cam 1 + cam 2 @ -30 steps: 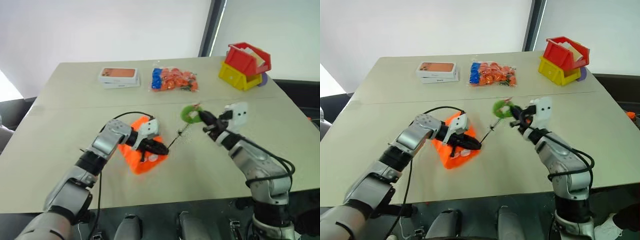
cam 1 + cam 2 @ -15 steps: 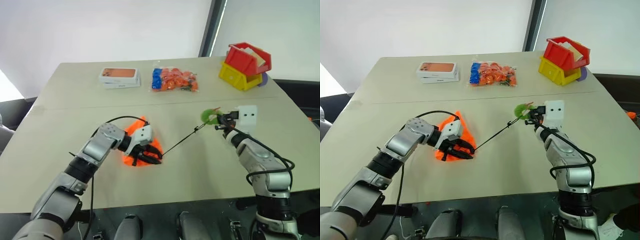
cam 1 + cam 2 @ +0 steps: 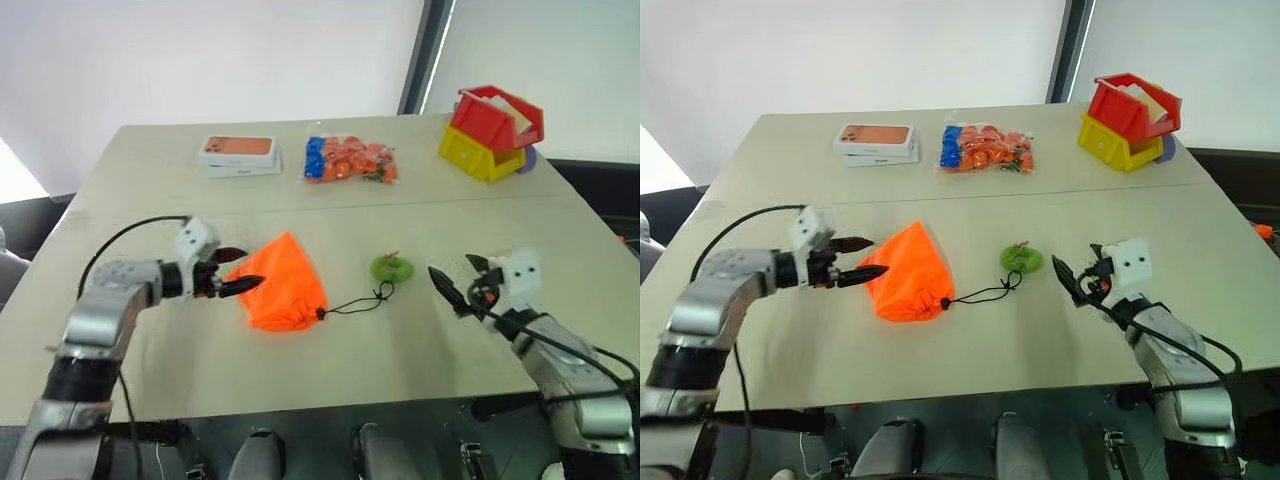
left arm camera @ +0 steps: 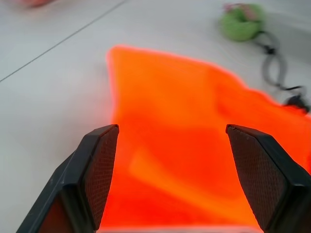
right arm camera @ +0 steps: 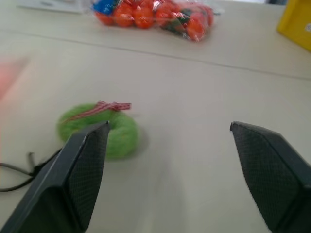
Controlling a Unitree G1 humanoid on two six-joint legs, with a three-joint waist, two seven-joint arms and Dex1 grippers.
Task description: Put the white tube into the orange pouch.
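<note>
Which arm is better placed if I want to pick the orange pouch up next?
Left. The left gripper is open with its fingers pointing at the edge of the orange pouch. The right gripper, also open, hangs beyond the green charm, well apart from the pouch.

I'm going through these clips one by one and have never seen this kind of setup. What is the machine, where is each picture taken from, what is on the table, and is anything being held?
It is a humanoid robot with two arms, each ending in two black jaws. Two pictures come from cameras in its head, looking down over the table. The other two come from cameras on its wrists, looking out between the jaws.

On the table lie the orange pouch, its mouth drawn shut, with a black cord leading to a green round charm. Farther back are white phone boxes, a clear bag of orange and blue pieces and red and yellow bins.

The left gripper beside the pouch and the right gripper near the charm both stand open, holding nothing.
</note>
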